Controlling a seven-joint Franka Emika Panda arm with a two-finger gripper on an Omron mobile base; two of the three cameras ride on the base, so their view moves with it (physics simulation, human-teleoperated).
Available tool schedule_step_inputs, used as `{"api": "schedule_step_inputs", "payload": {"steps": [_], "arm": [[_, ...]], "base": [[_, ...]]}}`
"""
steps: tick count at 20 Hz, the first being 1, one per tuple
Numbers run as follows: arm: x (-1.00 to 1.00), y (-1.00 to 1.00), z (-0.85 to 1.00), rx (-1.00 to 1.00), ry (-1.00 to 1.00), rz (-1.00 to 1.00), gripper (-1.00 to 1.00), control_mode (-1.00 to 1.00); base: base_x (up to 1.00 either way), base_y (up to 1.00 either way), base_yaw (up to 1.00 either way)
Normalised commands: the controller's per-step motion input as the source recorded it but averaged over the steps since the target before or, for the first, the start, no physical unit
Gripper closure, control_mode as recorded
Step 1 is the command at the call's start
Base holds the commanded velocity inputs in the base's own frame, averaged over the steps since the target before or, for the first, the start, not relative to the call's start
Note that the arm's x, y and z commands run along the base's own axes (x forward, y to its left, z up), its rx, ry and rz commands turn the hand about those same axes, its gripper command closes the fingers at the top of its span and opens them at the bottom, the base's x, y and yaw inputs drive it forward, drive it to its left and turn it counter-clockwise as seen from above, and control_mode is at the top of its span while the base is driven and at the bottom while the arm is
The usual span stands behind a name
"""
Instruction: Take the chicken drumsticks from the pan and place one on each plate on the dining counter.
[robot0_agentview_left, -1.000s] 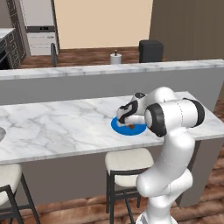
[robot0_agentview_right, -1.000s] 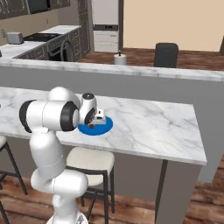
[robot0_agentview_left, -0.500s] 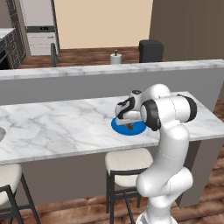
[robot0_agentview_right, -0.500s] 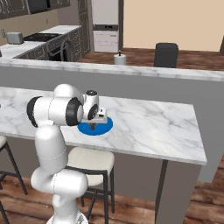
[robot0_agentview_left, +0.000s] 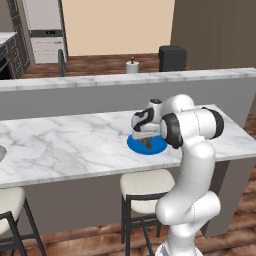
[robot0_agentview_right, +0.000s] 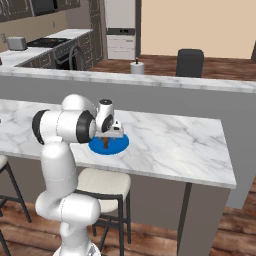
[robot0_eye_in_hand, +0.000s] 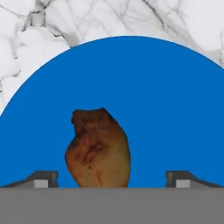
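Note:
One chicken drumstick (robot0_eye_in_hand: 98, 148), orange-brown, lies on a round blue plate (robot0_eye_in_hand: 175, 109) on the white marble dining counter (robot0_agentview_left: 75, 145). My gripper (robot0_eye_in_hand: 113, 179) hangs just above it, open, with its fingertips (robot0_eye_in_hand: 43, 178) well clear of the meat on both sides. From the base cameras the gripper (robot0_agentview_left: 145, 131) (robot0_agentview_right: 111, 131) points down over the plate (robot0_agentview_left: 136, 144) (robot0_agentview_right: 120, 145), and the drumstick (robot0_agentview_left: 146, 142) (robot0_agentview_right: 106, 142) shows as a small brown piece beneath it. The pan is out of view.
A raised grey ledge (robot0_agentview_left: 125, 82) runs behind the counter, with a white canister (robot0_agentview_left: 132, 66) beyond it. Stools (robot0_agentview_left: 145, 187) (robot0_agentview_right: 102, 182) stand under the counter's front edge. The counter ends to the right (robot0_agentview_right: 227, 175).
The jaws have gone from shut to open and let go of the drumstick, which now rests on the blue plate. The arm has shifted slightly above the plate.

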Motion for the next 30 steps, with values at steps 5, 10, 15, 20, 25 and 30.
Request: {"api": "schedule_step_inputs", "payload": {"steps": [5, 10, 15, 20, 25, 30], "arm": [[-0.08, 0.07, 0.56, -0.05, 0.02, 0.00, -1.00, -1.00], [-0.52, 0.05, 0.63, -0.01, 0.11, 0.00, -1.00, -1.00], [-0.70, 0.00, 0.58, 0.00, 0.00, 0.00, -1.00, -1.00], [-0.75, 0.00, 0.52, 0.00, 0.00, 0.00, -1.00, -1.00], [-0.68, 0.00, 0.37, -0.03, 0.00, -0.02, -1.00, -1.00], [-0.83, -0.02, 0.22, -0.02, -0.06, -0.01, -1.00, -1.00]], "base": [[0.00, 0.00, 0.00], [0.00, 0.00, 0.00], [0.00, 0.00, 0.00], [0.00, 0.00, 0.00], [0.00, 0.00, 0.00], [0.00, 0.00, 0.00]]}}
